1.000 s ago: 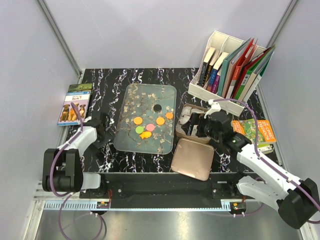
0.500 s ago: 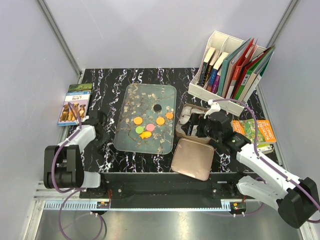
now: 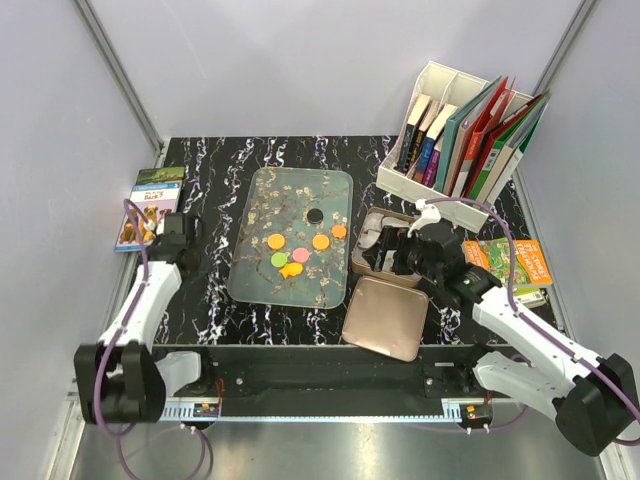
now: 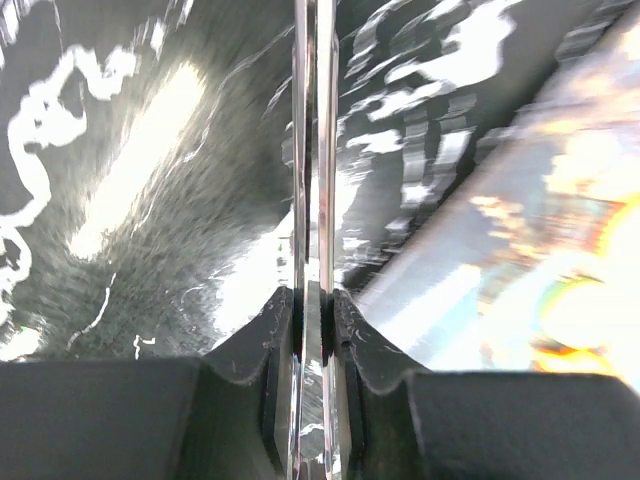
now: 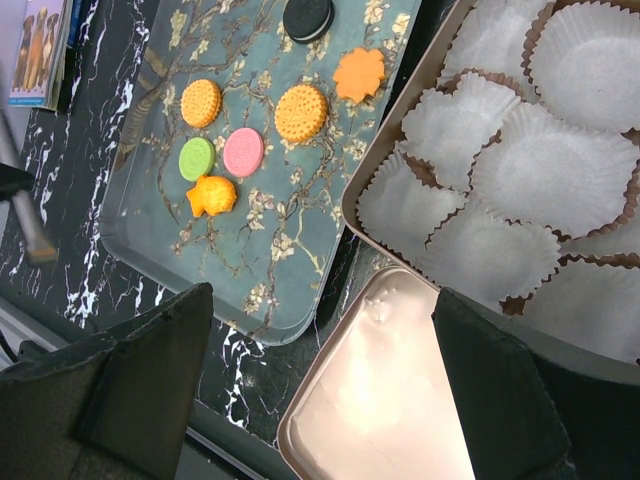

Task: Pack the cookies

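The cookies [image 3: 297, 250] lie on a blue-green flower-patterned tray [image 3: 290, 190]: orange, green and pink ones and a yellow fish-shaped one, with a black one [image 3: 313, 215] further back. The right wrist view shows the same cookies [image 5: 243, 152] on the tray [image 5: 280, 270]. My left gripper [image 3: 176, 240] is left of the tray, shut on thin metal tongs [image 4: 312, 150] whose two blades run out ahead of the jaws [image 4: 313, 300]. My right gripper [image 3: 402, 250] hangs open over the tin [image 3: 362, 262], its jaws [image 5: 320, 380] wide apart and holding nothing.
The tin [image 5: 400, 110] holds several white paper cups [image 5: 545, 165]. Its lid [image 3: 385, 318] lies in front of it. A dog book [image 3: 150, 207] sits at the table's left edge, a rack of books [image 3: 465, 135] at the back right, and another book [image 3: 512, 262] at the right.
The left gripper has closed on the tongs and moved up. The right arm has stayed still.
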### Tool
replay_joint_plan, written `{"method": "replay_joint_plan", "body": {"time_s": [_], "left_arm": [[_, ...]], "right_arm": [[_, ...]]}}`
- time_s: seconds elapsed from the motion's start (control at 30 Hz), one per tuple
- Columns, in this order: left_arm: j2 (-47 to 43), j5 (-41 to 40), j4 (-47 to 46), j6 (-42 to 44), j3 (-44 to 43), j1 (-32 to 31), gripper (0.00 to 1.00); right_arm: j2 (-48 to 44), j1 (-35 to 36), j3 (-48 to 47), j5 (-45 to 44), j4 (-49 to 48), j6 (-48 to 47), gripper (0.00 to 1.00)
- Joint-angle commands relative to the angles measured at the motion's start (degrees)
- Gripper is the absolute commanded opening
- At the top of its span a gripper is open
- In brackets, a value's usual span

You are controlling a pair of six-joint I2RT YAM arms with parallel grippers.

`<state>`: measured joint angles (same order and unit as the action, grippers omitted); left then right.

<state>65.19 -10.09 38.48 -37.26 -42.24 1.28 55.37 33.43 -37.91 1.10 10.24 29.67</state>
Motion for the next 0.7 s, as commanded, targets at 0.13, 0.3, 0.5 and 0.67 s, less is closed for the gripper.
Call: {"method": "replay_joint_plan", "body": {"time_s": [0.13,0.3,0.5,0.67], "left_arm": [[-7.01,2.53,5.38,9.47,-13.38,-9.43,0.11],[0.09,6.48,6.43,11.68,-18.84,-23.14,0.02],[8.36,3.49,8.63,11.86,-23.5,-31.86,0.0],[9.08,12.2,7.49,15.28,-24.65,-32.74,0.0]], "right_arm": [[1.14,0.23,-4.71,-0.22,-0.58,0.39,1.0],[1.58,0.14,-7.44,-2.41,1.01,0.39,1.0],[3.77,0.14,-11.13,-8.22,6.98,2.41,1.0],[0.53,0.14,-8.41,-1.3,3.39,2.24,1.0]]}}
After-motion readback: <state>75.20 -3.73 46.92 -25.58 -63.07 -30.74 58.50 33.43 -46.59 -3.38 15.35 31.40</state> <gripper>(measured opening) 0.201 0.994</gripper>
